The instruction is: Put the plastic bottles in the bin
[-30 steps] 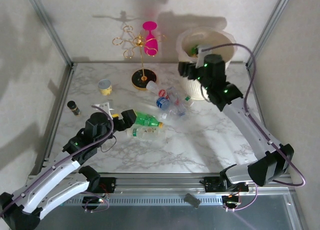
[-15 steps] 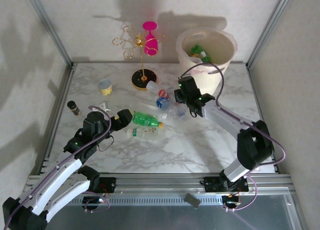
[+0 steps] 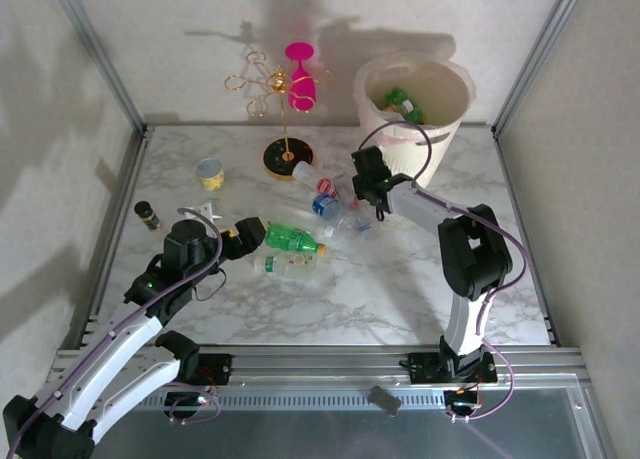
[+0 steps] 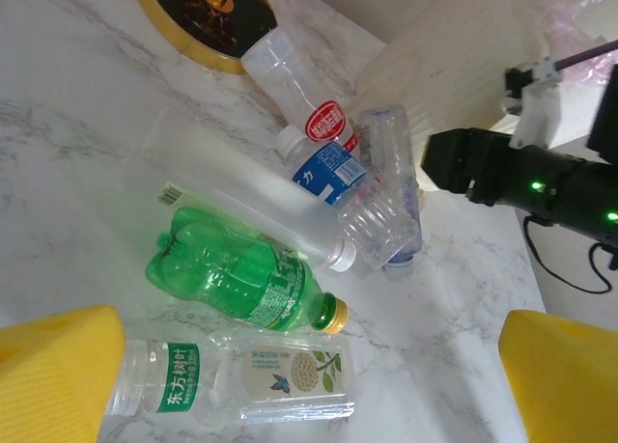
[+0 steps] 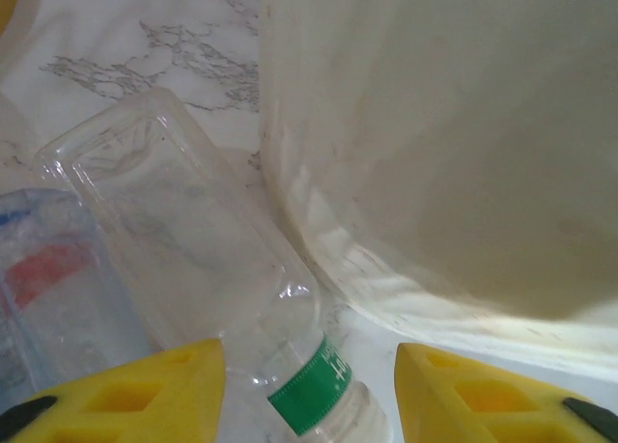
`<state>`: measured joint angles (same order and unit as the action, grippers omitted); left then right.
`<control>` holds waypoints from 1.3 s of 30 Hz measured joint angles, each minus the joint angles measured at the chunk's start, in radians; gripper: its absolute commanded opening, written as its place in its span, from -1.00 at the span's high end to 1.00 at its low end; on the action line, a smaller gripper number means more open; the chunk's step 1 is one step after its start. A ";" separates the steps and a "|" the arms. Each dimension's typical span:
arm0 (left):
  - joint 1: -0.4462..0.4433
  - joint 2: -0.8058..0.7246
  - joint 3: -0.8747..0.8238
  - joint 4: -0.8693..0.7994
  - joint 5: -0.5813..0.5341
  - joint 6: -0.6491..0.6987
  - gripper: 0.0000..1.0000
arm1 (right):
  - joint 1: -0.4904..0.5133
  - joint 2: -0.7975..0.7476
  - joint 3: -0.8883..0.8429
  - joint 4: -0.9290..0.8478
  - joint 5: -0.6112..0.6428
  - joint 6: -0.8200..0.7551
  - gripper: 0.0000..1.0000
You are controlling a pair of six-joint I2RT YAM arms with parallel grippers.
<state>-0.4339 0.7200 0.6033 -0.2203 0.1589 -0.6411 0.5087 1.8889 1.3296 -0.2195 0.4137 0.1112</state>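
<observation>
Several plastic bottles lie in a loose pile mid-table: a green one [image 3: 291, 239] [image 4: 232, 274], a clear one with a green label [image 3: 290, 264] [image 4: 232, 380], a blue-labelled one [image 4: 328, 168] and a red-labelled one [image 4: 290, 86]. More bottles [image 3: 400, 101] lie inside the cream bin [image 3: 415, 129] at the back right. My left gripper [image 3: 247, 235] [image 4: 309, 371] hovers open just left of the green bottle, holding nothing. My right gripper [image 3: 370, 199] [image 5: 309, 395] is low at the bin's foot, jaws open astride the green-banded neck of a clear bottle [image 5: 193, 231], with a gap on the right side.
A gold wire stand [image 3: 268, 84] with a pink glass [image 3: 300, 79] rises from a black round base [image 3: 288, 157] behind the pile. A yellow tub [image 3: 209, 172] and a dark vial [image 3: 147, 214] stand at the left. The bin wall [image 5: 435, 124] is close beside my right fingers.
My right arm came down from over the bin to the table at the bin's foot, its jaws narrowing round a clear bottle's neck. My left gripper barely moved.
</observation>
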 measured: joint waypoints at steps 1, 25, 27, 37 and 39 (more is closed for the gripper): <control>0.000 0.002 0.005 0.000 0.002 0.003 -0.99 | -0.002 0.010 0.005 0.000 -0.006 -0.005 -0.02; 0.000 -0.019 0.007 0.042 0.055 0.017 -0.99 | -0.058 0.123 0.105 0.018 -0.259 -0.068 -0.36; 0.000 -0.019 0.007 0.045 0.055 0.017 -0.99 | -0.058 0.123 0.104 0.018 -0.286 -0.072 -0.36; 0.000 -0.049 0.007 0.058 0.062 0.018 -0.99 | -0.057 0.117 0.068 -0.009 -0.396 -0.080 -0.36; 0.000 -0.054 0.007 0.066 0.064 0.018 -0.99 | -0.057 0.117 0.068 -0.017 -0.399 -0.087 -0.38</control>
<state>-0.4339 0.6662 0.6102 -0.1547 0.2230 -0.6231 0.4515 2.0064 1.3975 -0.2367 0.0151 0.0246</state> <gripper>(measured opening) 0.995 0.681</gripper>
